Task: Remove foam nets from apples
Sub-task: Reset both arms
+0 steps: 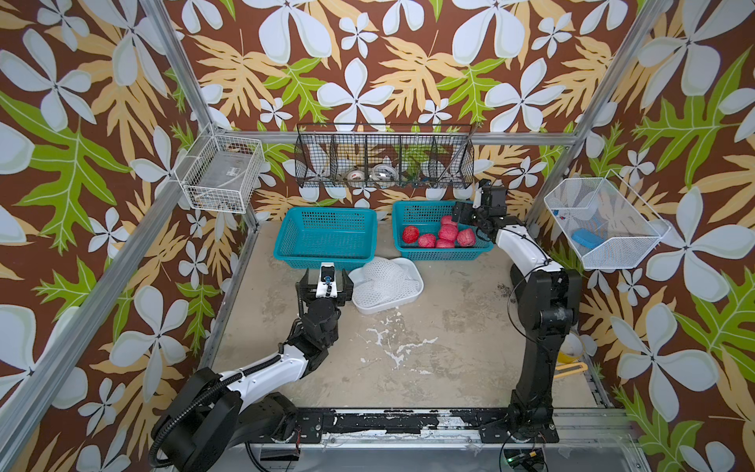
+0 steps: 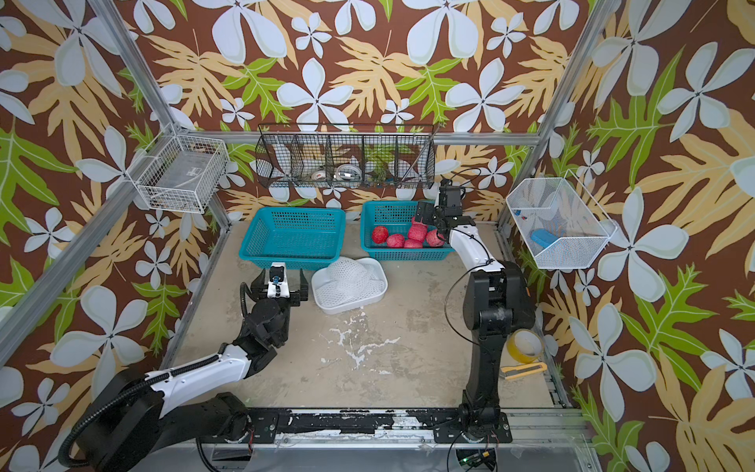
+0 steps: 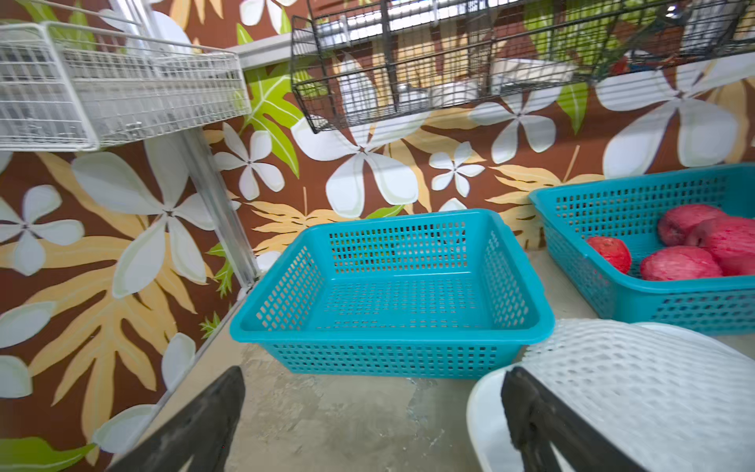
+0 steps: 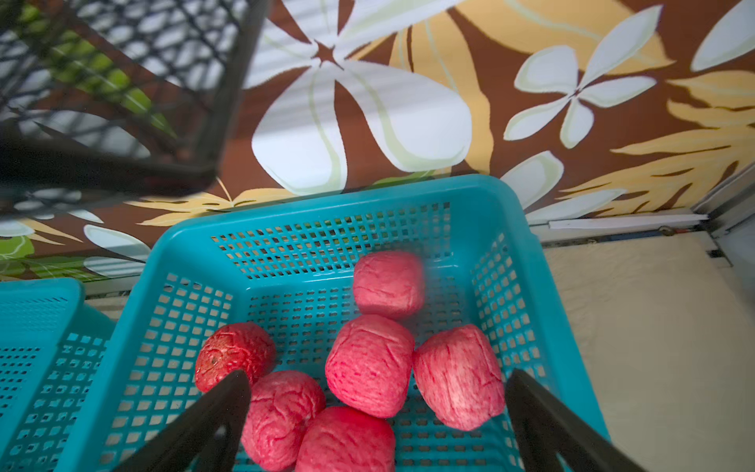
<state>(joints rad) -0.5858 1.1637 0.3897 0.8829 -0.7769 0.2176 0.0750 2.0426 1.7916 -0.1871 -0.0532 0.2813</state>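
Observation:
Several red to pinkish-red apples [image 1: 448, 233] [image 2: 416, 233] [image 4: 369, 363] [image 3: 680, 263] lie in the right teal basket [image 1: 443, 255] [image 4: 327, 204], and no mesh shows on them. White foam nets [image 1: 382, 280] [image 2: 347, 280] [image 3: 637, 388] are heaped in a white tray [image 1: 369, 309] [image 3: 484, 412] in front of the baskets. My right gripper [image 1: 470, 220] [image 2: 431, 222] [image 4: 378, 376] hangs open over the apples, holding nothing. My left gripper [image 1: 327, 274] [image 2: 282, 277] [image 3: 374, 380] is open and empty just left of the tray, well above the table.
An empty teal basket [image 1: 322, 261] [image 3: 388, 335] stands left of the apple basket. On the back wall hangs a black wire basket [image 1: 384, 159]. White wire baskets hang on the left [image 1: 222, 173] and right [image 1: 604, 222] walls. A yellow tape roll [image 2: 524, 345] lies beside the right arm.

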